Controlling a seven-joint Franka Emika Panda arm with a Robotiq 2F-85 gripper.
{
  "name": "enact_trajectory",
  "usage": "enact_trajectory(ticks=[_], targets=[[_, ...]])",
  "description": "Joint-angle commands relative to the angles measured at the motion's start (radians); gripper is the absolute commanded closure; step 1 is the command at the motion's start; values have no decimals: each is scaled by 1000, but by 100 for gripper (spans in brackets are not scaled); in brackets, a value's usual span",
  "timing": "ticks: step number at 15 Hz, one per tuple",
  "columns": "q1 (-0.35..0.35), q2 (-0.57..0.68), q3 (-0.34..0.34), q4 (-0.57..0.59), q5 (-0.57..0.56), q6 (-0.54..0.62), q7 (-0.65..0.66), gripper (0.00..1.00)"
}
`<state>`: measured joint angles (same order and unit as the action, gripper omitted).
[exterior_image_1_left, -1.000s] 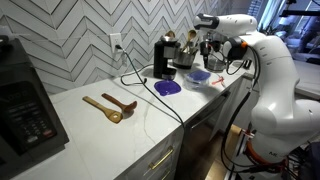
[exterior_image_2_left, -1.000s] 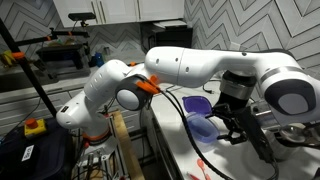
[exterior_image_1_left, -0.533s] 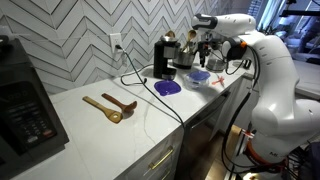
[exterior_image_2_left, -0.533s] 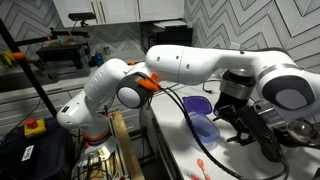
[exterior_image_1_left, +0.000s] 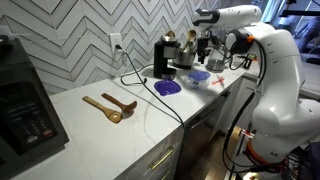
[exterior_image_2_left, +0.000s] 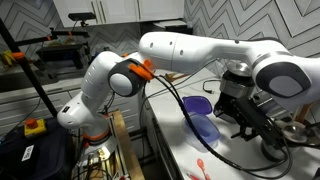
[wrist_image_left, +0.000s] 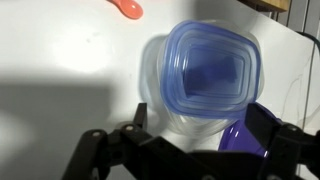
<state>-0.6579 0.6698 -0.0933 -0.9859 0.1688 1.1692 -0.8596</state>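
Where gripper (wrist_image_left: 195, 130) hangs, blue container (wrist_image_left: 205, 70) lies beneath.

On the counter (exterior_image_1_left: 90, 135) a container (wrist_image_left: 205, 75) sits below the tool (wrist_image_left: 198, 118), a lid (wrist_image_left: 243, 140) just beside it.

Open counter (exterior_image_1_left: 130, 128) before container (exterior_image_1_left: 198, 76); coffee maker (exterior_image_1_left: 163, 58) beside.
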Motion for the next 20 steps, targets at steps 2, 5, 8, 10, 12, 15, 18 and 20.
enact_trajectory(ticks=[2, 5, 8, 10, 12, 15, 18, 20], targets=[[16, -185, -34, -271, -14, 164, 62, 0], [14, -265, -35, -397, 13, 229, 97, 0], [15, -339, -28, -529, 29, 286, 90, 0], [14, -382, -23, -622, 44, 374, 65, 0], [46, -418, -55, -712, 64, 465, 36, 0], [79, -478, -73, -857, 67, 611, -8, 0], [111, -514, -96, -951, 84, 717, -44, 0], [129, -537, -115, -991, 94, 766, -62, 0]])
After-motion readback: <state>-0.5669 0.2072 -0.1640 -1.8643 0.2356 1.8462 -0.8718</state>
